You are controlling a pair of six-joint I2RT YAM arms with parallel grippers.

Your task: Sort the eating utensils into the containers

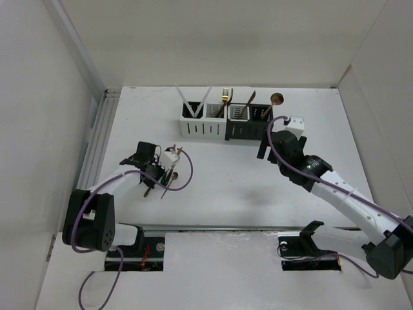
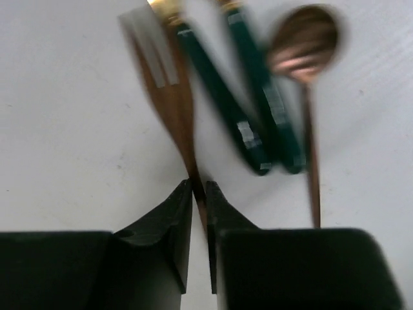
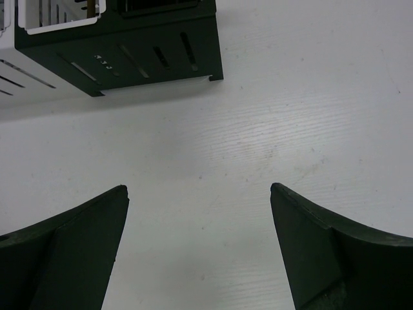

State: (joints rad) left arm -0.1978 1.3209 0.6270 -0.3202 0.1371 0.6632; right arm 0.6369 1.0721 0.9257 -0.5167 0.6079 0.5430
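Pinching copper fork [image 2: 164, 90] by thin stem in closed left claw [image 2: 199, 188], holding right claw [image 3: 199, 188] wide open, empty — could swivel loose and snag green handles [image 2: 263, 97] at 1 o'clock.

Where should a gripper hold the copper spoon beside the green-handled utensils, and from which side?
Take the copper spoon by its thin handle, away from the bowl, from above, closing across it: it lies flat, the bowl is wide, and the green handles crowd that end.
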